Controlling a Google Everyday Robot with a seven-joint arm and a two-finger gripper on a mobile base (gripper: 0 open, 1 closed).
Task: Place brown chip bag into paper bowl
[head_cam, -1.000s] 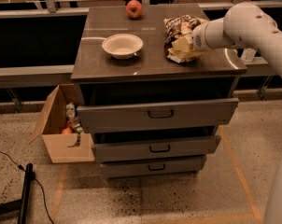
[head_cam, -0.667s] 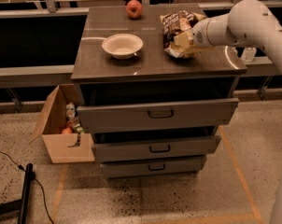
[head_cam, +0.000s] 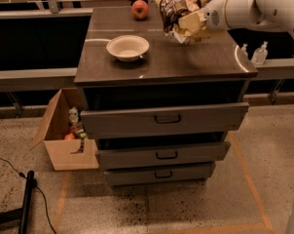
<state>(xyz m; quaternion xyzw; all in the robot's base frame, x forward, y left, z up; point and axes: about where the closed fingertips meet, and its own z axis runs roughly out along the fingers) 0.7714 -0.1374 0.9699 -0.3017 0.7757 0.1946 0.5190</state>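
Note:
The brown chip bag, glossy dark brown with white lettering and cream patches, hangs in the air above the cabinet top, right of centre. My gripper is shut on its right side, with the white arm reaching in from the upper right. The paper bowl, off-white and shallow, sits empty on the left part of the dark cabinet top, to the left of and below the bag.
A red apple sits at the back of the top, between bowl and bag. Three drawers stand slightly open below. An open cardboard box with items lies on the floor at left. Two small bottles stand on a ledge at right.
The chip bag has been lifted off the cabinet top and carried up and left toward the bowl, held in my gripper. The bowl and apple have not moved.

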